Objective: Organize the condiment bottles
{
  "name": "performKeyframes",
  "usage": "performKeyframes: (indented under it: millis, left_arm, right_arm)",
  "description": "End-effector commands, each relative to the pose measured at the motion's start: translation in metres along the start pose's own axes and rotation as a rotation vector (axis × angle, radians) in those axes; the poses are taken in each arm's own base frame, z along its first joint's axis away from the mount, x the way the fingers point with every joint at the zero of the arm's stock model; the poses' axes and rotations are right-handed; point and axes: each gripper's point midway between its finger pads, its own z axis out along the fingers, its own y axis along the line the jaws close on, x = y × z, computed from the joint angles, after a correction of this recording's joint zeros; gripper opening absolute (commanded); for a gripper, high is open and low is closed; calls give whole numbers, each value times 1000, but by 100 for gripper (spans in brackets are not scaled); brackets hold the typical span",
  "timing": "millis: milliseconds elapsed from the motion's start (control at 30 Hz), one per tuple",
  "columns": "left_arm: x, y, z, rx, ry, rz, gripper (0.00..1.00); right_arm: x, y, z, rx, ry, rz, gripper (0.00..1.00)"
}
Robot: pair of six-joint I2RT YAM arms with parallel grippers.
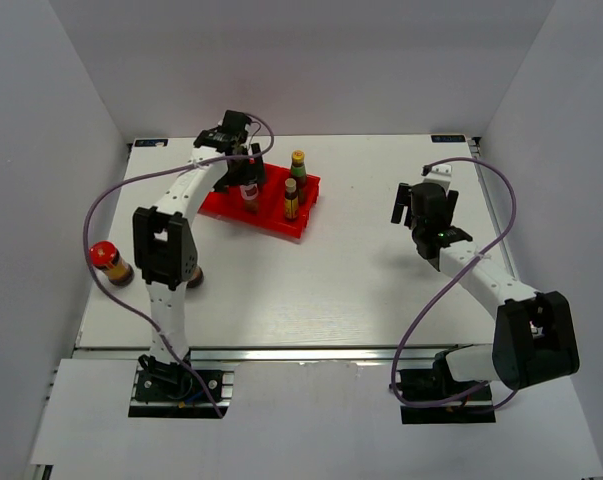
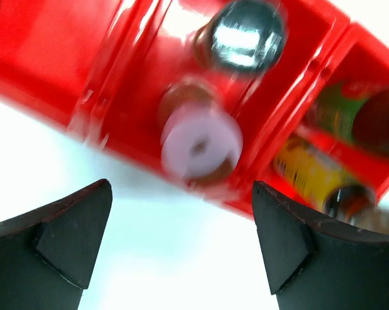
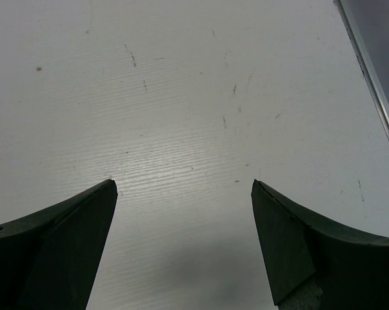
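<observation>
Seemingly mid-sort: left hand [image 2: 181,239], wide & empty, hangs over pink-capped bottle [image 2: 200,145] in middle bay of red tray [image 2: 46,58], right hand [image 3: 184,245] wide over worktop [image 3: 181,97]; next prob. means swinging left for red-lidded jar [image 1: 109,262] near the left edge.

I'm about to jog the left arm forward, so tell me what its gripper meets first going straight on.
Most likely the pink-capped bottle, standing in the middle compartment of the red tray, roughly centred ahead of the left gripper. The view is blurred, so depth is uncertain.
</observation>
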Motion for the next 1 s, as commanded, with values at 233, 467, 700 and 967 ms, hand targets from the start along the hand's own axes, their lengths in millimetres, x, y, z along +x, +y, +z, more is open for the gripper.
performKeyframes:
  millis: [233,467,700,967]
  left_arm:
    - [39,60,-134,7,-272,-265,98]
    - [121,124,-156,-136,-280,-407,98]
    - [155,154,-153,-243,-283,-465,98]
    - [156,160,-133,-250,-278,-486,98]
  right_arm:
    - [-44,32,-21,-205,-92,74,89]
    - [-85,80,-38,-436,-72,155,89]
    - [-86,105,-50,-582,-44,197,89]
    - [-80,100,-49,-559,-35,178,89]
